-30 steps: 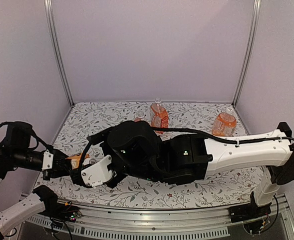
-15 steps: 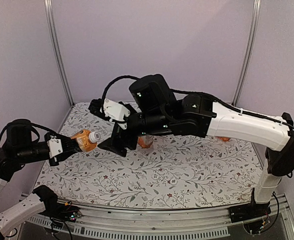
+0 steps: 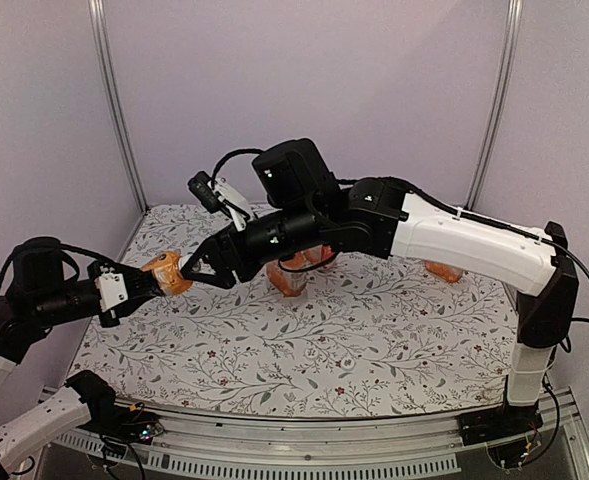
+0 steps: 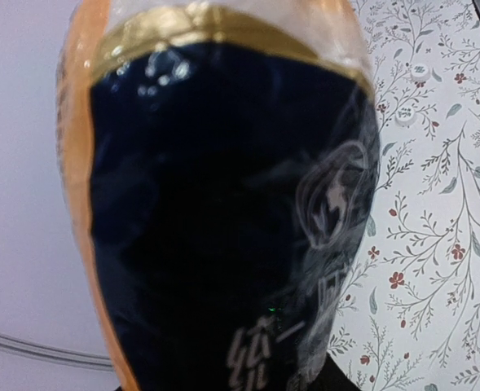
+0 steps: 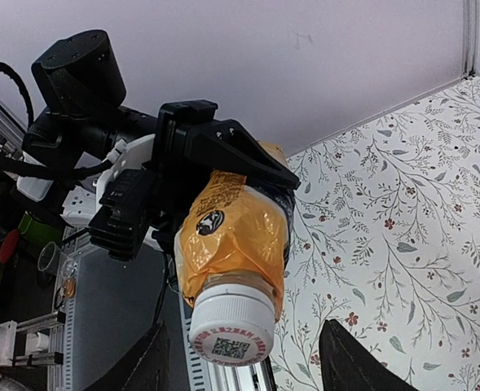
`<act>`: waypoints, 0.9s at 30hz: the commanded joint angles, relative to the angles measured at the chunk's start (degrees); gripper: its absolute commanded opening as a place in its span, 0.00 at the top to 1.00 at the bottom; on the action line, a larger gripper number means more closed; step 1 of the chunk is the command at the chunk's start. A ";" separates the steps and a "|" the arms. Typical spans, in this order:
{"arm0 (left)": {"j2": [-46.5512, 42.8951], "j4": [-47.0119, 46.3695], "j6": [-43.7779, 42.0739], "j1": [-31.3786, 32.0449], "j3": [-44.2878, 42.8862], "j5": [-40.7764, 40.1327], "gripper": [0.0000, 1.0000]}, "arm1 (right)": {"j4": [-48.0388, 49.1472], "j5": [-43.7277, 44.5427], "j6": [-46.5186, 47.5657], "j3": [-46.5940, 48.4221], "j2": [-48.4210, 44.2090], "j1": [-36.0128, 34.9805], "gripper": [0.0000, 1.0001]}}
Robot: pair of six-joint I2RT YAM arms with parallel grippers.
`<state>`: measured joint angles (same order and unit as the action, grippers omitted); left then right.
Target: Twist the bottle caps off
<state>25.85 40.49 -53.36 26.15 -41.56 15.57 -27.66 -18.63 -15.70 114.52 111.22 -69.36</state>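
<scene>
The right gripper (image 5: 246, 360) is spread wide, its fingers (image 5: 142, 368) flanking the white cap (image 5: 231, 327) without touching it. The cap's top bears a small printed code ringed by red lettering too fine to read. The left gripper (image 3: 142, 282) is clamped on the one tall bottle (image 3: 164, 273), held sideways above the table (image 3: 374, 340). Its orange-and-black label shows a round emblem and white Chinese characters. Three squat bottles (image 3: 289, 278) stand partly hidden behind the right arm (image 3: 454, 240).

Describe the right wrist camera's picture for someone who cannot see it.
An orange-labelled bottle points its white cap at the camera, held by the left gripper. The right gripper is open, a fingertip either side of the cap, not touching. Flowered table on the right.
</scene>
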 commanded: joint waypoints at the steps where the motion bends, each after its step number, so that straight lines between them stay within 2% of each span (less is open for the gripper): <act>1: 0.15 -2.22 -0.33 0.30 1.18 -0.29 0.66 | -1.02 -1.38 -4.01 2.76 1.78 -0.07 0.50; 5: 0.13 -2.31 -0.17 0.30 1.26 -0.15 0.66 | -1.09 -1.57 -3.88 3.72 2.91 -0.15 0.74; 10: 0.13 -2.22 0.04 0.33 1.22 0.05 0.66 | -1.92 -3.22 -1.97 3.76 3.08 -0.18 0.97; 14: -0.11 -0.64 0.10 0.22 0.97 2.86 0.66 | -6.63 0.47 7.11 2.89 1.03 -2.63 1.00; 17: -0.58 4.01 -1.41 0.22 0.34 8.22 0.66 | -7.20 14.23 32.49 -5.44 -4.69 -10.76 1.00; 18: -0.66 6.29 -2.99 0.27 0.12 10.51 0.66 | -4.17 21.69 45.26 -10.07 -6.88 -13.59 1.00; 19: -0.75 8.29 -4.72 0.22 0.05 12.55 0.66 | -0.08 29.00 52.60 -14.67 -8.47 -16.05 1.00; 22: -1.12 12.38 -8.72 0.22 0.45 15.07 0.66 | 11.54 40.40 78.95 -26.00 -12.72 -19.47 1.00; 25: -1.23 14.17 -10.08 0.22 0.47 15.29 0.65 | 16.08 47.27 91.87 -27.27 -12.64 -20.31 1.00; 27: -1.18 14.82 -10.18 0.14 0.15 15.57 0.65 | 17.23 49.20 95.85 -26.74 -11.62 -21.07 1.00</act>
<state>25.08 52.27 -64.38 27.35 -41.19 31.27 -11.46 18.68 54.68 89.21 100.16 -89.62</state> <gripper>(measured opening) 0.368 0.250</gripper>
